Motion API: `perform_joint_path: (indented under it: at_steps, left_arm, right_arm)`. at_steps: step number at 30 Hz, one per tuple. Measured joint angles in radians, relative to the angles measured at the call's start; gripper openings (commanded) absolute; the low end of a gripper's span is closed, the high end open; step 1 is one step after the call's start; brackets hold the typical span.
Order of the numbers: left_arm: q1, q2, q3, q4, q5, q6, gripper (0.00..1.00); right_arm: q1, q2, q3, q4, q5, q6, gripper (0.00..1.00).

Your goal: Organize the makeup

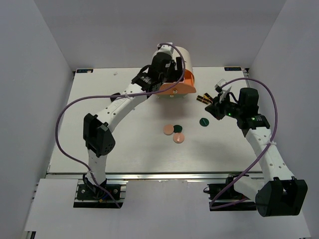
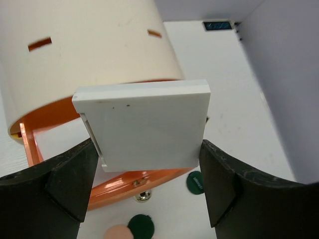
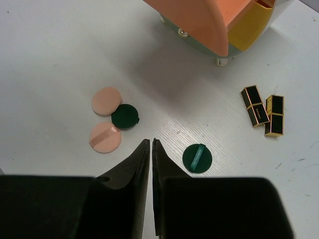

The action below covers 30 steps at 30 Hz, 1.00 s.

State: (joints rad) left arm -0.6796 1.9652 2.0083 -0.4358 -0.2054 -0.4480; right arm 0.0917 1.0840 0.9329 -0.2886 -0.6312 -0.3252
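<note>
Discs point(image 3: 124, 116): two pink, two green.

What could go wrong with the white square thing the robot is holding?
The white compact is pinched only by its edges in the left end effector; it might slip and miss the orange drawer. The right end effector, shut and empty, hangs near a dark green disc and could knock it away.

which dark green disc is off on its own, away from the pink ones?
The strapped dark green disc, nearest the right gripper. The other green disc is clustered with the two pink discs.
</note>
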Motion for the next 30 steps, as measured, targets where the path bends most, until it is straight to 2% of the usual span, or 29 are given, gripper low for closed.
perform_joint_path:
  at_steps: [1, 3, 4, 7, 9, 19, 23, 25, 26, 28, 30]
  left_arm:
    - [-0.005, 0.012, 0.002, -0.011, -0.011, 0.014, 0.46]
    - [-0.012, 0.033, 0.002, -0.035, -0.034, 0.038, 0.57]
    - [-0.014, 0.041, 0.002, -0.043, -0.045, 0.046, 0.69]
    - [-0.016, 0.055, 0.002, -0.058, -0.069, 0.067, 0.89]
    - [-0.016, 0.057, 0.003, -0.062, -0.077, 0.077, 0.98]
    - [-0.016, 0.056, 0.105, -0.066, -0.089, 0.080, 0.98]
    - [-0.008, 0.043, 0.112, -0.081, -0.087, 0.066, 0.98]
    - [0.008, 0.032, 0.106, -0.093, -0.066, 0.045, 0.98]
    - [0.025, 0.016, 0.088, -0.094, -0.044, 0.026, 0.98]
    - [0.075, -0.027, 0.026, -0.095, 0.003, -0.020, 0.98]
    - [0.163, -0.094, -0.082, -0.099, 0.041, -0.059, 0.98]
  right_arm:
    - [0.000, 0.000, 0.000, 0.000, 0.000, 0.000, 0.14]
    - [0.000, 0.000, 0.000, 0.000, 0.000, 0.002, 0.16]
    - [0.000, 0.000, 0.000, 0.000, 0.000, 0.002, 0.17]
    - [0.000, 0.000, 0.000, 0.000, 0.000, 0.003, 0.20]
    - [0.000, 0.000, 0.000, 0.000, 0.000, 0.003, 0.21]
    - [0.000, -0.001, -0.013, 0.000, 0.000, 0.003, 0.26]
    - [0.000, -0.001, -0.015, 0.000, 0.000, 0.000, 0.37]
    - [0.000, -0.001, -0.015, -0.001, 0.000, -0.005, 0.51]
    - [0.000, -0.001, -0.015, -0.001, 0.000, -0.007, 0.59]
    - [0.000, -0.001, -0.015, -0.002, 0.000, -0.016, 0.68]
    - [0.000, -0.001, -0.015, -0.001, 0.001, -0.023, 0.70]
